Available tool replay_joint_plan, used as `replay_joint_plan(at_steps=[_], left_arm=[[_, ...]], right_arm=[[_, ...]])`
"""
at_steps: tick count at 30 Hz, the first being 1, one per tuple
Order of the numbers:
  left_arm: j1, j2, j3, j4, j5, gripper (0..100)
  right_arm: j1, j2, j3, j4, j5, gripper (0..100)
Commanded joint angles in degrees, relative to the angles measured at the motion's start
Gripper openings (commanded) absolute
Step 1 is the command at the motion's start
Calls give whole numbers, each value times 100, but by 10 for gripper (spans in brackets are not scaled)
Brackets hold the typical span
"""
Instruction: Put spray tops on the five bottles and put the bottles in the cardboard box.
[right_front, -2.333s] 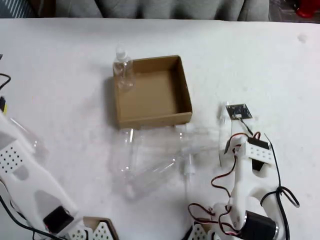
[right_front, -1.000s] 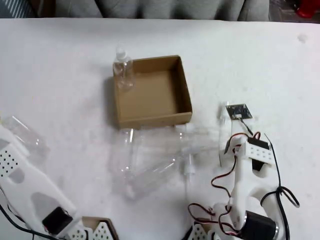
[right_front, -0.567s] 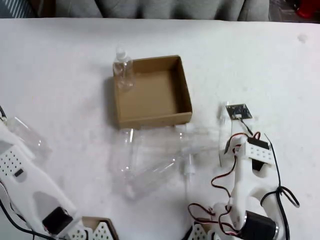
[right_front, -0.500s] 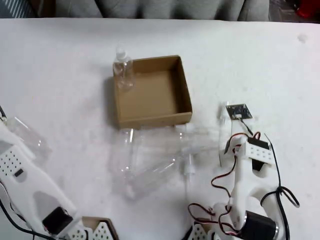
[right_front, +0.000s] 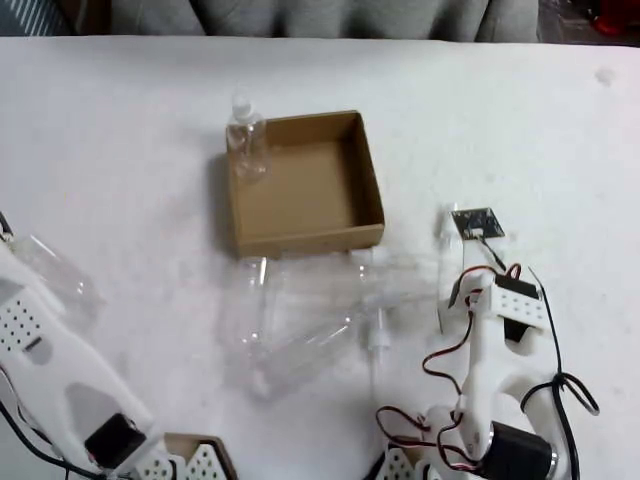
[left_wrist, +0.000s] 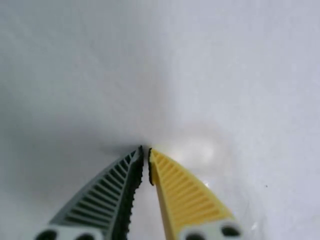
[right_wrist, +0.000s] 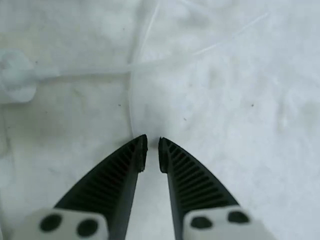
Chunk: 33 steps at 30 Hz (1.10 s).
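Two grippers are being held empty over the table (right_front: 500, 120): the left gripper (left_wrist: 145, 160) with tips pressed together, the right gripper (right_wrist: 150, 147) with tips almost touching. Clear bottles (right_front: 290, 330) are being shown lying just in front of the box (right_front: 300, 185), with one capped bottle (right_front: 246, 140) standing at its far corner.

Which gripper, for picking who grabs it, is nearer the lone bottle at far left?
Left. The left gripper is beside the bottle; the right gripper is far across the table.

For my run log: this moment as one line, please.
left tool: shut | right tool: shut | capped bottle: upright at cardboard box corner | other bottles: lying on table
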Motion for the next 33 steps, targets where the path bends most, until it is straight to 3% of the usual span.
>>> replay_joint_plan(at_steps=[1, 11, 20, 33], left_arm=[[154, -1051, 1196, 132, 70, 17], [110, -1534, 1820, 141, 62, 17], [48, -2571, 3596, 53, -9, 17], [-470, -4593, 6163, -844, -1046, 18]], right_arm=[[-48, -145, -35, 31, 44, 17], [-57, -136, -53, 22, 44, 18], [-198, -136, -53, 22, 53, 18], [-198, -136, -44, 22, 53, 17]])
